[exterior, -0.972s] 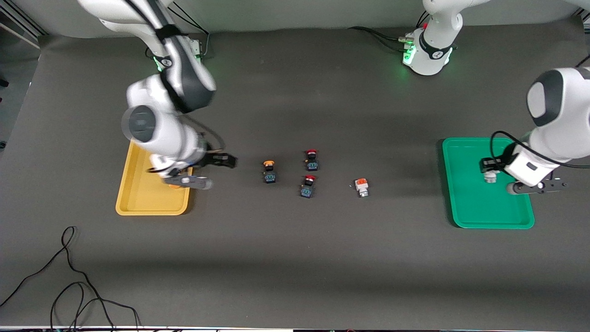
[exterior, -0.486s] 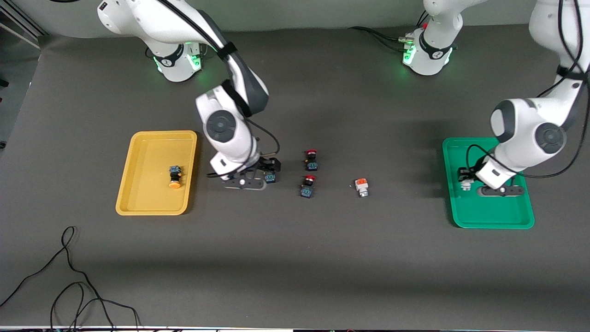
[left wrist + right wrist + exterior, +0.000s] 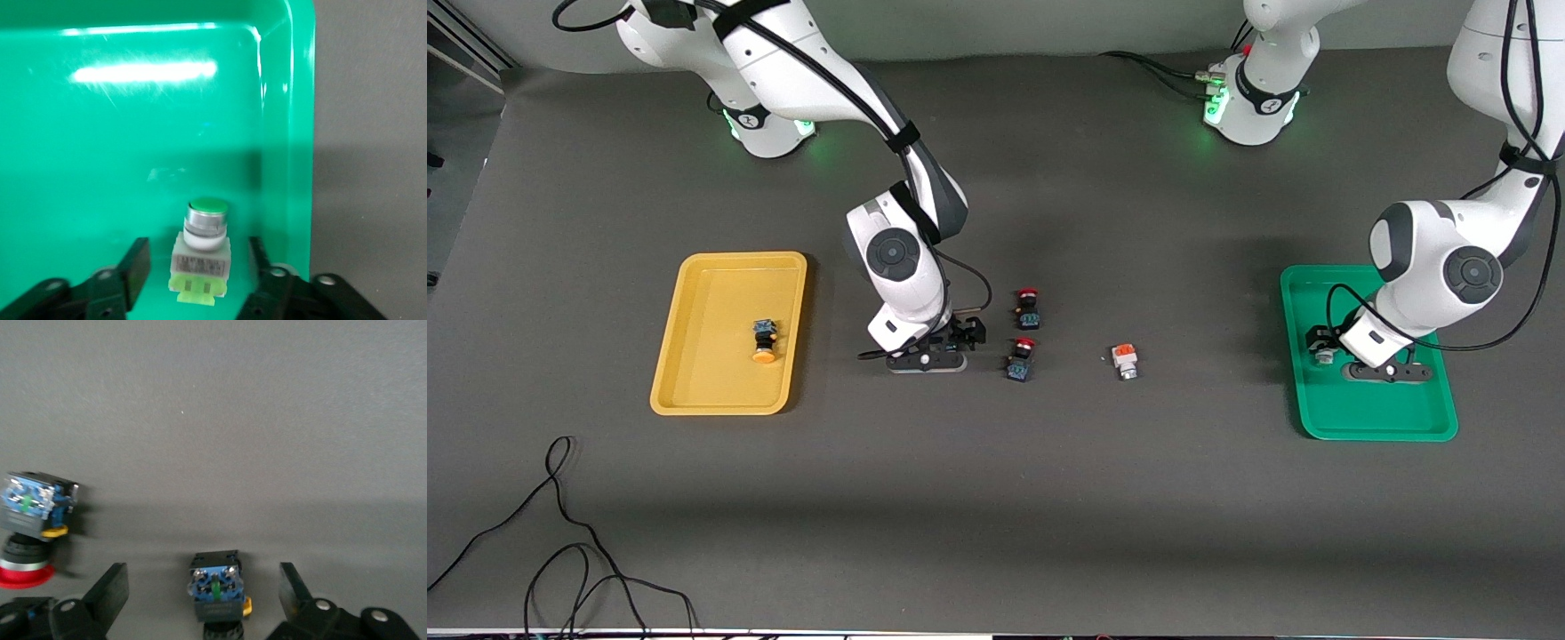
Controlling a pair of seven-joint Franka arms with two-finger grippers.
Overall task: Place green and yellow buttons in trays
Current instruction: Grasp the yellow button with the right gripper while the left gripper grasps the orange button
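Note:
My right gripper (image 3: 960, 338) is open and low over the table, a finger on each side of a yellow-capped black-blue button (image 3: 215, 590), not touching it; its gripper also shows in the right wrist view (image 3: 203, 580). Another yellow-capped button (image 3: 763, 342) lies in the yellow tray (image 3: 703, 373). My left gripper (image 3: 1319, 345) is open low inside the green tray (image 3: 1369, 413). A green-topped white button (image 3: 203, 233) stands on the tray floor (image 3: 100, 147) between the fingers of that gripper (image 3: 198, 267), with gaps on both sides. An orange-topped white button (image 3: 1125, 360) lies on the table between the trays.
Two red-capped black-blue buttons (image 3: 1029, 308) (image 3: 1020, 358) stand close beside my right gripper, toward the left arm's end; one shows in the right wrist view (image 3: 30, 520). A black cable (image 3: 560, 533) loops near the front edge at the right arm's end.
My right gripper left the yellow tray, leaving a yellow button there, and came down around the yellow button on the table. My left gripper lowered into the green tray and now stands open around the green button.

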